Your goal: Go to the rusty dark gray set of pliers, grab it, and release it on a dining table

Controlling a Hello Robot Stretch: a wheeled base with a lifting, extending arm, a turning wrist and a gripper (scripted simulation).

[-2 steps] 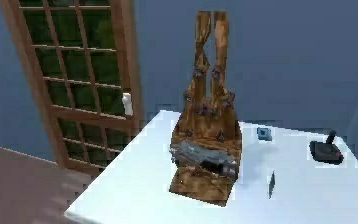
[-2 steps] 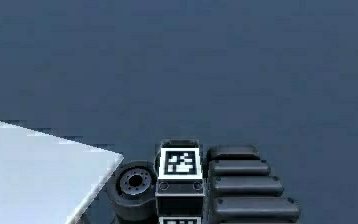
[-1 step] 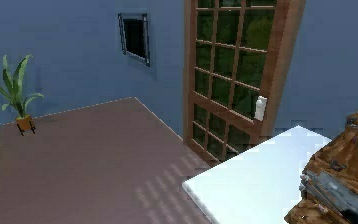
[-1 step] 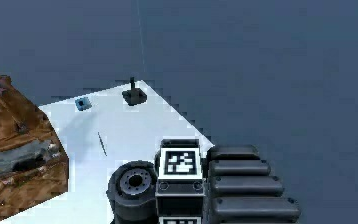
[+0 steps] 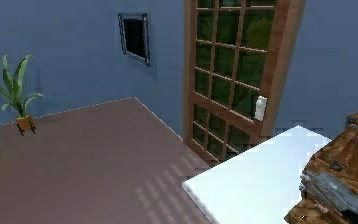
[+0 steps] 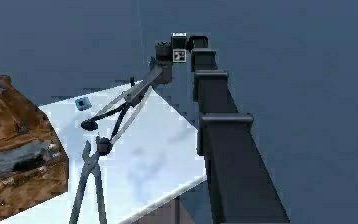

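Reaching for pliers (image 6: 88, 172) on white table (image 6: 157, 150), gripper (image 6: 95, 136) with hold undeterminable; next move likely needs secure grasp, then lift.

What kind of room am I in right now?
Probably a room inside a house, perhaps a living or dining area: a wooden door with glass panes, a potted plant on the wooden floor, a framed picture and a white table.

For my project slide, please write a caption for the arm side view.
Stretch's arm extended, with the gripper close to dark pliers lying on a white table.
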